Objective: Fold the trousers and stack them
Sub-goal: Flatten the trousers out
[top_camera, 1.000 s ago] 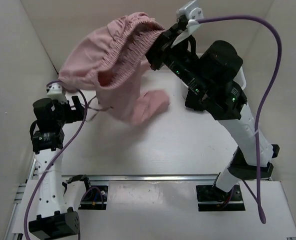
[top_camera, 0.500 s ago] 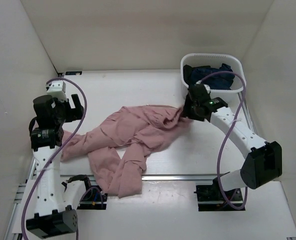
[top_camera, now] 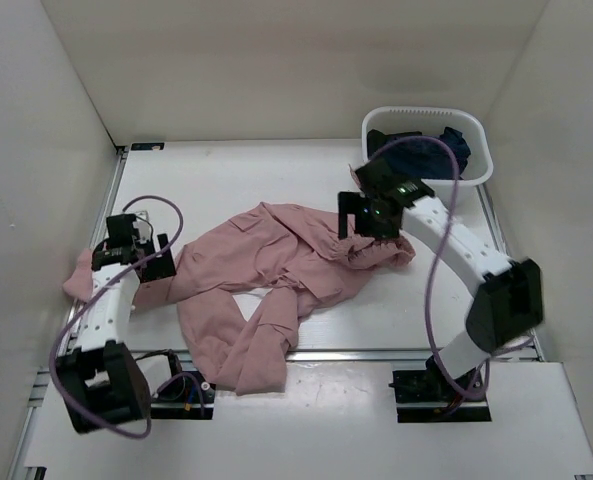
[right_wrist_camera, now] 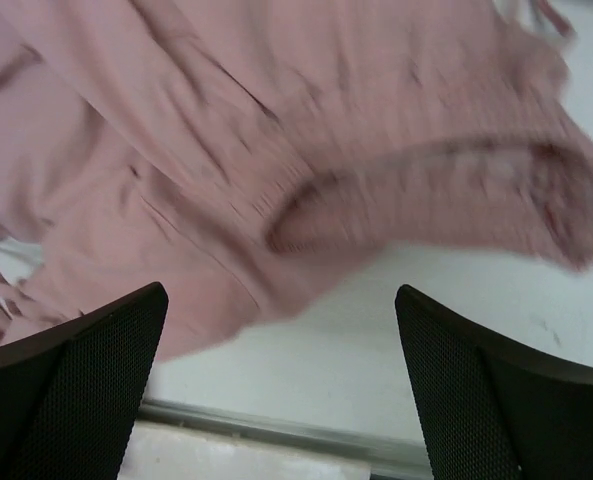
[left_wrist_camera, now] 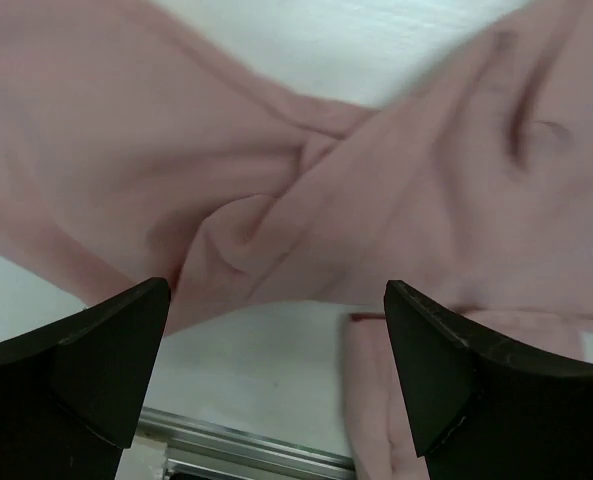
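The dusty-pink trousers lie crumpled and spread across the middle of the table, with one leg running toward the near edge. My right gripper hovers open just over the gathered waistband at the trousers' right end and holds nothing. In the right wrist view the fabric fills the upper half, beyond the right gripper. My left gripper is open over the left end of the trousers. Twisted pink folds lie beyond the left gripper, and there is nothing between its fingers.
A white basket stands at the back right with dark garments inside. A metal rail runs along the table's near edge, and the trousers' leg hangs over it. White walls close in the left, back and right sides.
The right gripper brought the trousers down from high in the air, opened and let the waistband go onto the table. The left arm swung down over the left end of the trousers.
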